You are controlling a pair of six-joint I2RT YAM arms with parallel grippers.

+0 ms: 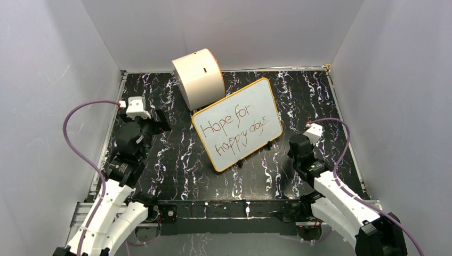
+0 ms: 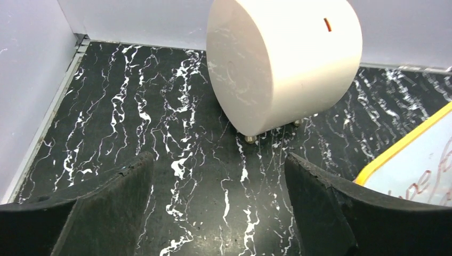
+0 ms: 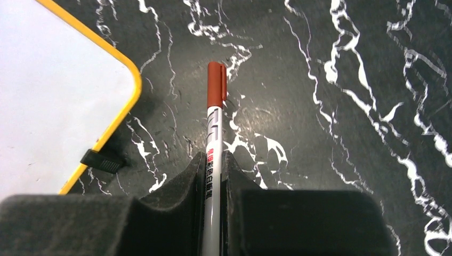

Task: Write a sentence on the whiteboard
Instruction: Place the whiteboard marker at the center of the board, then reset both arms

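While the right gripper (image 3: 214, 162) pinches a red-capped marker (image 3: 216, 101) over the table (image 1: 176, 170), just right of the whiteboard (image 1: 257, 100) and its black clip (image 3: 103, 160), the left gripper (image 2: 217, 162) hangs at the left with jaws spread wide and nothing between them. Just beyond it sits the drum (image 2: 282, 58). Mid-table, the whiteboard lies askew just beside the drum, bearing the sentence (image 1: 234, 130) "Hope for happy days" in two lines.

Left gripper (image 2: 217, 160) agape, right gripper (image 3: 214, 160) clamped.
The left arm (image 1: 114, 205) reaches forward, its jaws spread wide with nothing between; the right arm (image 1: 341, 205) bends inward, its fingers (image 3: 181, 186) pinching a marker (image 3: 214, 125) by the barrel.
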